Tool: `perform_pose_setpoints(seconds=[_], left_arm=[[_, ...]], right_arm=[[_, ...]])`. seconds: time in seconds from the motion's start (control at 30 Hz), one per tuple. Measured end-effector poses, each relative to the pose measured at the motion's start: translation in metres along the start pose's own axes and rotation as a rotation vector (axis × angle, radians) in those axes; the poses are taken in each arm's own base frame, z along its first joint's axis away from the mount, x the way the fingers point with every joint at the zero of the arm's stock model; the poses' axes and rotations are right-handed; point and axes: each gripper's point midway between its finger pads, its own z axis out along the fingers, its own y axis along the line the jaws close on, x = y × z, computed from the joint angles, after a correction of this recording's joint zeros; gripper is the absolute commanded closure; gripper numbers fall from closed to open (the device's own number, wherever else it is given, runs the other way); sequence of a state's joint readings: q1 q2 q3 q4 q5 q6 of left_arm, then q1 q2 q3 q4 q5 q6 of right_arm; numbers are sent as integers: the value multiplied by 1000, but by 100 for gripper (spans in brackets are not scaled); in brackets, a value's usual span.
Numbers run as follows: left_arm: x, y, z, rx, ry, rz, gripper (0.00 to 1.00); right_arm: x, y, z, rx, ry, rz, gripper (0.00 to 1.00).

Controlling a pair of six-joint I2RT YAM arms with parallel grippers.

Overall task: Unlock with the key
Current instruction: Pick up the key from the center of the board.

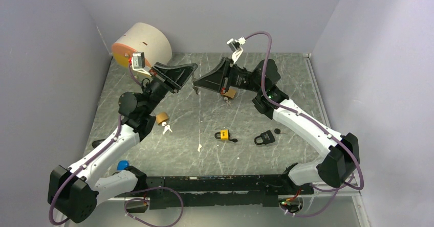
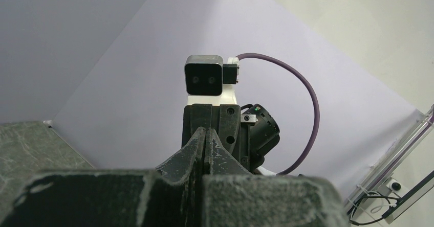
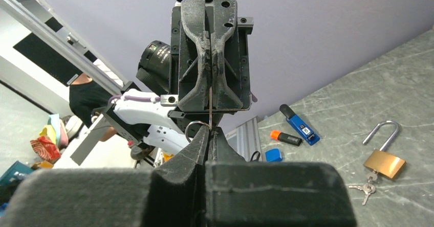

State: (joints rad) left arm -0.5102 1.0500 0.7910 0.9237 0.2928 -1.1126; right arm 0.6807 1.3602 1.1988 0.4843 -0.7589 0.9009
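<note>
The step looks like a mid-air regrasp: left gripper (image 2: 204, 134) and right gripper (image 3: 209, 135) both clamp the key (image 3: 210, 112) tip-to-tip, above and behind the yellow padlock (image 1: 222, 134); next, one should release for insertion.

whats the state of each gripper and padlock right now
left gripper, shut on the key
right gripper, shut on the same key
key, pinched between both grippers, off the table
brass padlock, shackle looks open
yellow padlock, shackle closed
black padlock, shackle closed
</note>
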Motion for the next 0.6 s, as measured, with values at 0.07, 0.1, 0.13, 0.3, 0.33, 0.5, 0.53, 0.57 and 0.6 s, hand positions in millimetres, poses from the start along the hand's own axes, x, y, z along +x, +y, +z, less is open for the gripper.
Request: perform_pose_setpoints(seconds=[0.07, 0.1, 0.13, 0.3, 0.33, 0.5, 0.53, 0.57, 0.6], left_arm=[[0, 0, 0, -1, 0, 0, 97], [0, 0, 0, -2, -1, 0, 97], [0, 0, 0, -2, -2, 0, 97], [0, 2, -1, -7, -2, -2, 98], [1, 2, -2, -8, -2, -2, 97], [2, 6, -3, -21, -4, -8, 97], [2, 7, -3, -23, -4, -10, 97], [2, 7, -3, -25, -5, -11, 97], [2, 7, -3, -27, -7, -13, 98]], right_arm=[[0, -1, 0, 7, -3, 3, 100], [-1, -2, 0, 10, -6, 3, 100], [-1, -2, 0, 12, -8, 3, 94], [-2, -3, 1, 21, -13, 5, 74], [-2, -4, 1, 22, -15, 2, 73], [-2, -4, 1, 22, -17, 0, 76], [-2, -4, 1, 21, -17, 0, 78], [-2, -3, 1, 20, -18, -1, 80], [-3, -3, 1, 18, -19, -3, 82]])
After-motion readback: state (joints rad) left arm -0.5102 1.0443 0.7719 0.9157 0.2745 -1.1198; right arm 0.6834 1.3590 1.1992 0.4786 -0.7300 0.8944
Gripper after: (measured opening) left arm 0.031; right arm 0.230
